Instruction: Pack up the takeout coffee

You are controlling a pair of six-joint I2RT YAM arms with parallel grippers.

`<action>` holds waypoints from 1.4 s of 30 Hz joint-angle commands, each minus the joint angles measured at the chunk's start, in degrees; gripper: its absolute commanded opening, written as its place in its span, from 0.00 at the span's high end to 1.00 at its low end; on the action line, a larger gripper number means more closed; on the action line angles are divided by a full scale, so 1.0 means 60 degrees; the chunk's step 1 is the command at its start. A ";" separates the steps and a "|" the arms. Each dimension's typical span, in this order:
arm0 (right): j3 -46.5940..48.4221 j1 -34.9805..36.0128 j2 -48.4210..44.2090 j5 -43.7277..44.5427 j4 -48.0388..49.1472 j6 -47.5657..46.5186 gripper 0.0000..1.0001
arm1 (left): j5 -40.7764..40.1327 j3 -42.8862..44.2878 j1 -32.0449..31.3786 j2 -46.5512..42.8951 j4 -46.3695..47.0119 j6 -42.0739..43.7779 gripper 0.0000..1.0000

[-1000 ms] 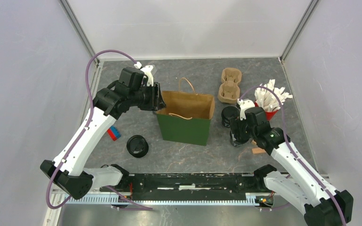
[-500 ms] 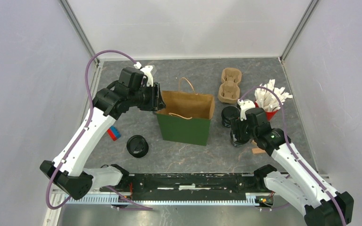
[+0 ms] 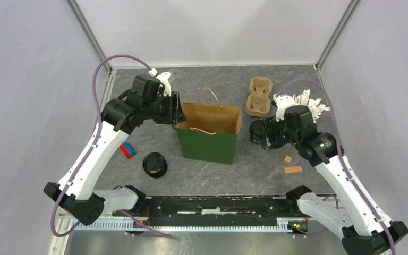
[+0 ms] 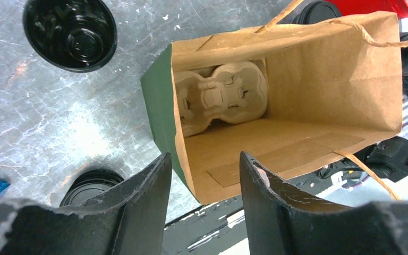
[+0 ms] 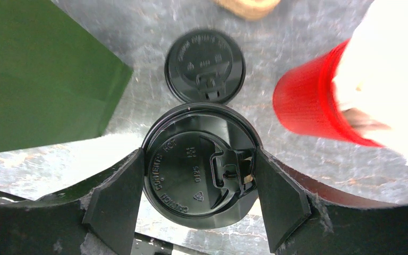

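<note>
A black lidded takeout coffee cup sits between the fingers of my right gripper, which is shut on its sides. In the top view this gripper hangs just right of the green paper bag. A second coffee cup stands on the table beside it, also visible in the right wrist view. A third cup stands left of the bag. My left gripper is open at the bag's left rim, with the bag wall between its spread fingers. A pulp carrier lies inside the bag.
Another tan pulp carrier lies behind the bag. The red cup of white packets stands at the right. Two small wooden blocks lie near the right arm. A red-and-blue block lies at the left.
My right gripper has closed on a coffee cup, lifted it and carried it back, uncovering the wooden blocks. The left gripper has stayed at the bag rim.
</note>
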 commanded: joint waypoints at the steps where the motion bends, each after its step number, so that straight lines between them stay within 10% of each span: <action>1: 0.2026 -0.0023 0.0279 -0.0312 -0.0705 -0.0287 0.27 | -0.0450 0.0713 0.0018 0.0112 -0.0449 -0.0169 0.42; 11: 0.5660 -0.0023 0.1358 -0.1651 -0.0757 0.0379 0.28 | -0.0665 0.1302 0.0201 0.0898 -0.0981 -0.0462 0.41; 22: 0.4446 -0.0003 0.1021 -0.3433 0.2042 0.1470 0.28 | -0.0239 0.1053 0.0235 0.0846 -0.0499 -0.0125 0.53; 31: 0.4704 0.1001 0.1472 -0.3319 0.2434 0.1704 0.29 | 0.0858 0.0472 0.0231 0.0435 0.0453 -0.0209 0.92; 42: 0.4322 0.3000 0.1979 -0.2192 0.2925 0.1447 0.29 | 0.1526 0.0260 0.0230 0.0331 0.0913 -0.0467 0.94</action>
